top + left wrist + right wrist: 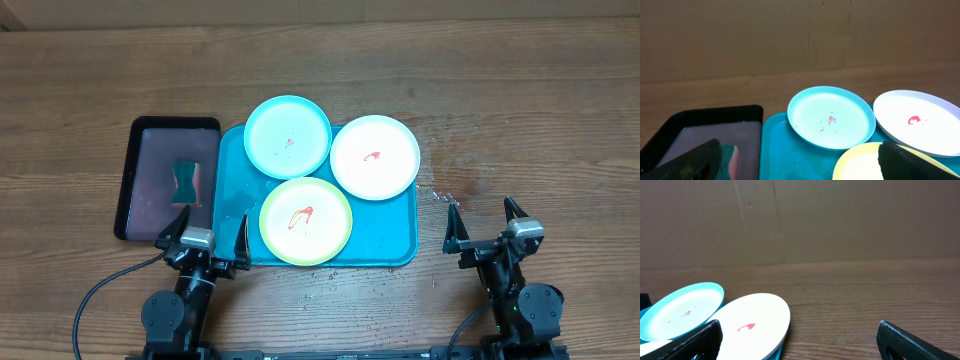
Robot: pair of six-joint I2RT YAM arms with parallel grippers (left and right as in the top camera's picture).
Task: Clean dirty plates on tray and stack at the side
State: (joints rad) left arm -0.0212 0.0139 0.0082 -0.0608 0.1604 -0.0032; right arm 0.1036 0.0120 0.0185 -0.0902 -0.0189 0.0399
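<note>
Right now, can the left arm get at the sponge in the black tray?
Probably yes: the left gripper sits open at the black tray's near edge, and nothing covers the sponge.

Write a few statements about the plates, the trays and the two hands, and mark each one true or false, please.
1. The light blue plate, the white plate and the yellow-green plate all sit on the turquoise tray. True.
2. The white plate is clean. False: it carries a red smear.
3. The sponge lies in the dark tray. True.
4. The left hand holds the sponge. False: it is open and empty, and so is the right hand.
5. The dark tray lies on the right arm's side of the turquoise tray. False: it lies on the left arm's side.
</note>
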